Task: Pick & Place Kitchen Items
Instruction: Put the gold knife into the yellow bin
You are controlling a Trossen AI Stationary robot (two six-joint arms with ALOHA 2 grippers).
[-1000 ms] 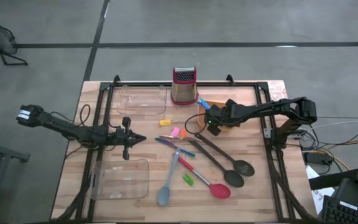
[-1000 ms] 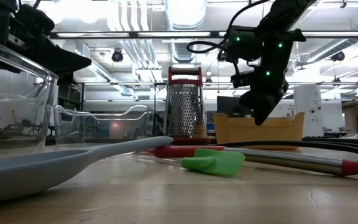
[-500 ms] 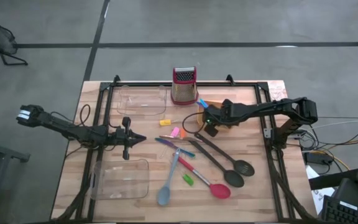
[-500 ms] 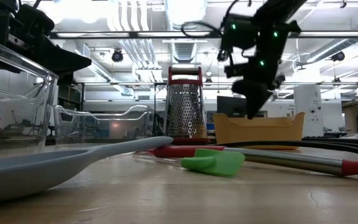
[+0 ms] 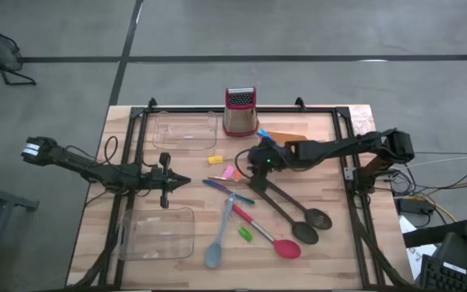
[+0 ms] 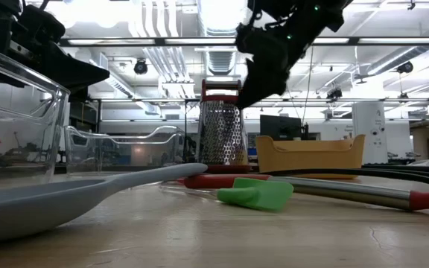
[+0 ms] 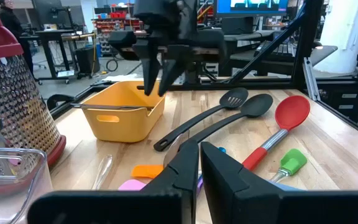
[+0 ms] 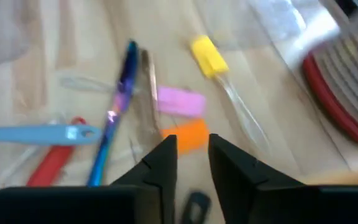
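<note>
Above the orange block (image 8: 188,135) lying beside the pink block (image 8: 180,102) mid-tabletop, we are hovering our right gripper (image 8: 190,163) with fingers slightly apart and empty, and we are risking nudging the crowded neighbours instead of grasping.

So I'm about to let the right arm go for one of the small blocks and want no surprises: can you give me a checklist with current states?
1. right gripper empty, fingers apart: ok.
2. It is above the small blocks, orange block in line with its fingers: ok.
3. Orange block free of the pink block: cannot tell, they lie very close.
4. box grater out of the gripper's way: ok.
5. left gripper shut, waiting left of the items: ok.
</note>
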